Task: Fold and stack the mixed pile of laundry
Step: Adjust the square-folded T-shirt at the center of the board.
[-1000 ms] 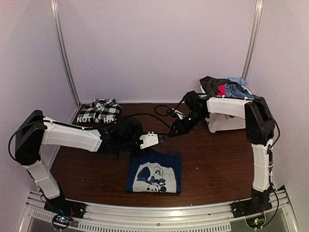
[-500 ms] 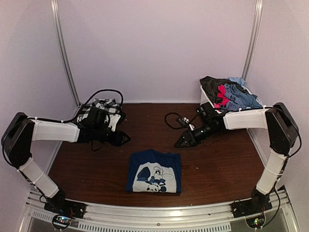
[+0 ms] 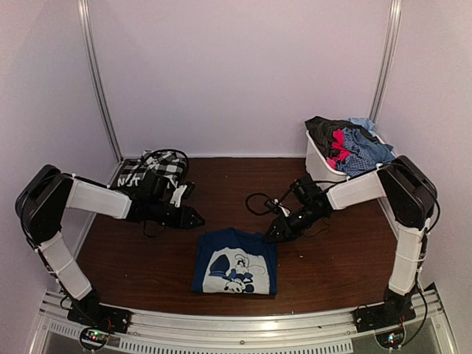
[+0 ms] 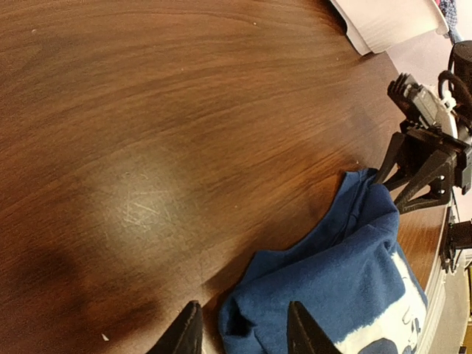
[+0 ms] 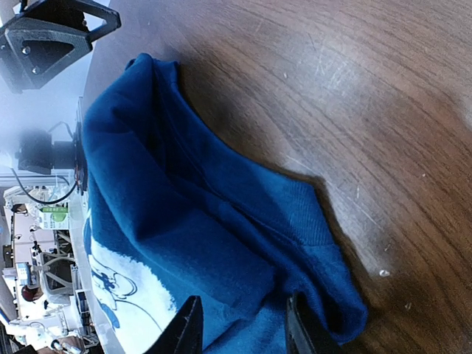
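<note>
A folded navy blue shirt (image 3: 234, 262) with a white cartoon print lies flat at the table's front centre. My left gripper (image 3: 195, 217) is open and low, just off the shirt's far left corner (image 4: 346, 287); nothing is between its fingertips (image 4: 243, 338) except the corner's edge. My right gripper (image 3: 271, 234) is open over the shirt's far right corner (image 5: 206, 221), with fingers (image 5: 302, 328) astride the folded edge. The black-and-white checked shirt (image 3: 151, 168) lies at the back left, partly behind my left arm. The mixed laundry pile (image 3: 348, 141) of dark, red and blue garments fills the bin.
The white plastic bin (image 3: 320, 167) stands at the back right against the wall. Black cables loop on the table by the right arm (image 3: 258, 203) and over the left arm (image 3: 166, 156). Bare brown wood (image 4: 147, 110) lies between the arms.
My left arm swung away from the blue shirt and came back. Over the last half second my right gripper dropped toward its far right corner and my left gripper edged toward its far left corner.
</note>
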`<state>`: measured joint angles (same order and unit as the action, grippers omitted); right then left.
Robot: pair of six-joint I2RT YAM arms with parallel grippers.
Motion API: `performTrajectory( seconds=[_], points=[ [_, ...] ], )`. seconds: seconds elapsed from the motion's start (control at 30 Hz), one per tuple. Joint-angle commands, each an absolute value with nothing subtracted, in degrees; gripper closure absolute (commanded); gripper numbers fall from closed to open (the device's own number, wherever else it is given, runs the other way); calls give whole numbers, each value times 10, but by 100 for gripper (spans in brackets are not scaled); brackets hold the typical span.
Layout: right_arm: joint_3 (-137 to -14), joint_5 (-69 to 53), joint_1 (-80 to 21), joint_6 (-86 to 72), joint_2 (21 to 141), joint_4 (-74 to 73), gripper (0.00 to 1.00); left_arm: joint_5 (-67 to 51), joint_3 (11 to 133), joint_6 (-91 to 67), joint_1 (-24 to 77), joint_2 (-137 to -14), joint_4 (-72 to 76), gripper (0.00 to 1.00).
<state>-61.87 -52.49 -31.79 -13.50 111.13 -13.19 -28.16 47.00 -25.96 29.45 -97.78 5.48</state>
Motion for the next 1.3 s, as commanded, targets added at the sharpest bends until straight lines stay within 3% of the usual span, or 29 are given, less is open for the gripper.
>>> performTrajectory(
  seconds=[0.0, 0.17, 0.47, 0.83, 1.07, 1.27],
  points=[
    [-629, -524, -320, -138, 1127, -109, 62, -297, 473, -270, 294, -986, 91, 59],
    [-631, -532, -320, -148, 1125, -93, 67, -304, 476, -267, 294, -1001, 83, 59],
    [-630, -534, -320, -152, 1099, -89, 89, -322, 487, -271, 294, -1029, 88, 59],
    [-619, -520, -320, -153, 1078, -94, 96, -357, 504, -282, 295, -1066, 115, 61],
    [-618, -509, -320, -156, 1065, -96, 99, -396, 508, -300, 298, -1065, 129, 74],
    [-613, -502, -320, -155, 1063, -98, 99, -359, 509, -294, 301, -1064, 97, 70]
  ],
)
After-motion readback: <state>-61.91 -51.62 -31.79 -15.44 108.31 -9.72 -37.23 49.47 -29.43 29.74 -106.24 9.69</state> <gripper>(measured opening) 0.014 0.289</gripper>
